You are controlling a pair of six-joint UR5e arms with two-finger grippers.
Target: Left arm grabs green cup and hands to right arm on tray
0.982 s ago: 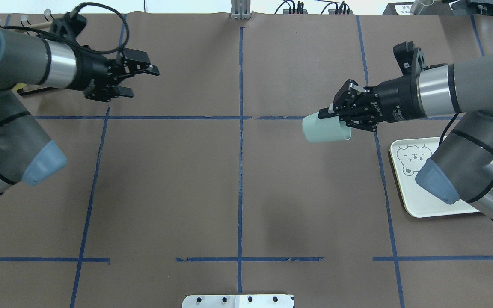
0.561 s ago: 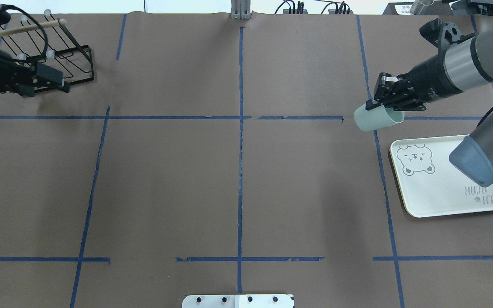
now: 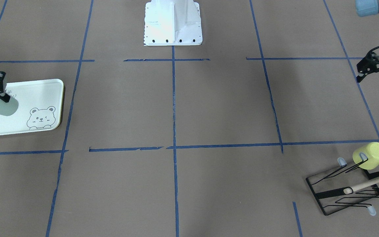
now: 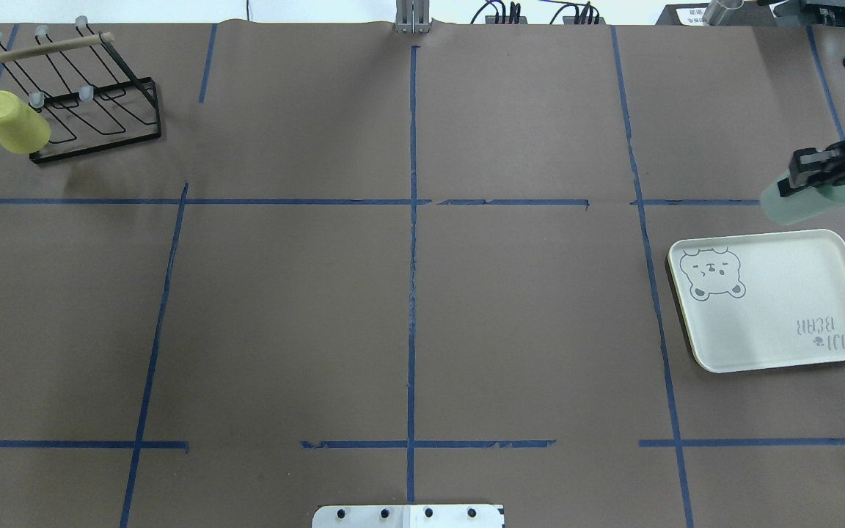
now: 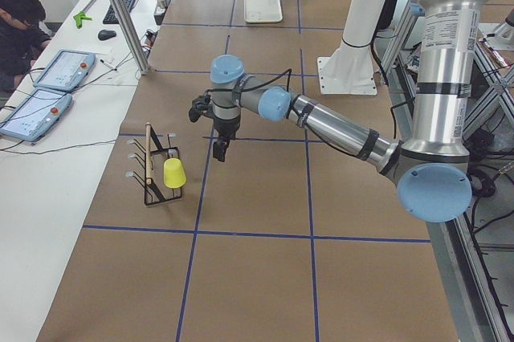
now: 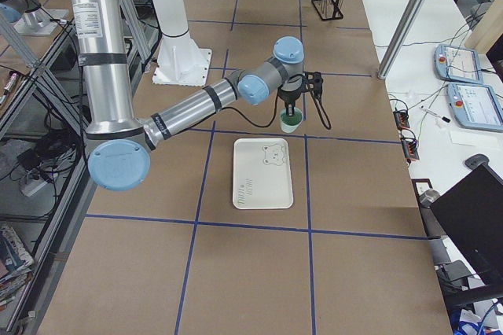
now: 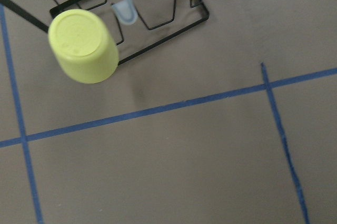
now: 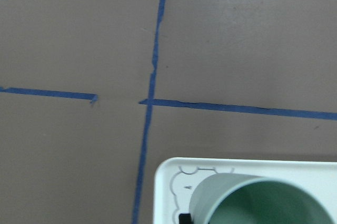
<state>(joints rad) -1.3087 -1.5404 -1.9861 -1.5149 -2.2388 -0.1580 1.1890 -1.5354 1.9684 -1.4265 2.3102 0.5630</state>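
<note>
Handover looking done. Right claw gripping green cup, tilted, hanging aloft near tray's 1 o'clock edge in overhead view. Left claw gaping wide, empty. Set-down pending.

- Robotics lab: brown-papered table gridded with blue tape.
- Teach pendants on white bench, left side, exterior left view.
- Dark monitor, lower right, exterior right view.

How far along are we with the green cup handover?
Done: the handover, since the left gripper is open and empty, far from the green cup. In hand: the right gripper holds it up near the tray, not resting on it. Left: setting it down on the tray and releasing.
</note>
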